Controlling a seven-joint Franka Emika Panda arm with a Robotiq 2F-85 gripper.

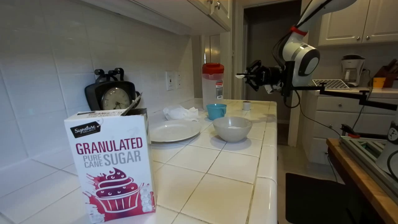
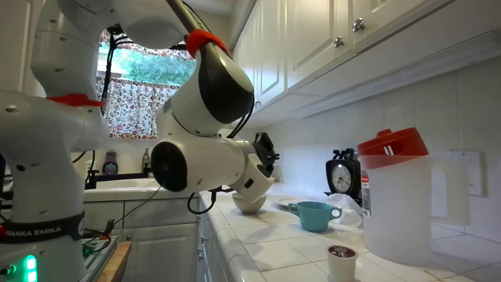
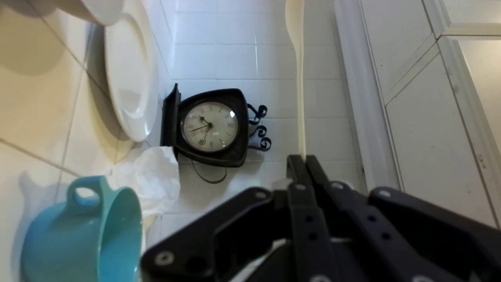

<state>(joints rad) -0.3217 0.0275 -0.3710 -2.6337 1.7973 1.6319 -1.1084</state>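
Observation:
My gripper [image 3: 301,159] is shut on the thin handle of a pale spoon [image 3: 300,58], which points away from the fingers. In an exterior view the gripper [image 1: 246,76] is in the air above the counter, with the spoon's tip [image 1: 239,76] sticking out level. In another exterior view the wrist hides most of the gripper [image 2: 274,156]. Below are a grey bowl [image 1: 231,135] with something white in it, a teal two-handled cup [image 2: 314,217] and a white plate [image 1: 174,130]. The cup [image 3: 66,243] and plate [image 3: 131,74] also show in the wrist view.
A pitcher with a red lid [image 2: 397,207], a small pod cup [image 2: 341,264], crumpled paper [image 1: 181,113] and a black clock [image 3: 211,127] stand on the tiled counter. An open sugar box [image 1: 115,174] stands at the near end. Cabinets [image 2: 317,39] hang above the counter.

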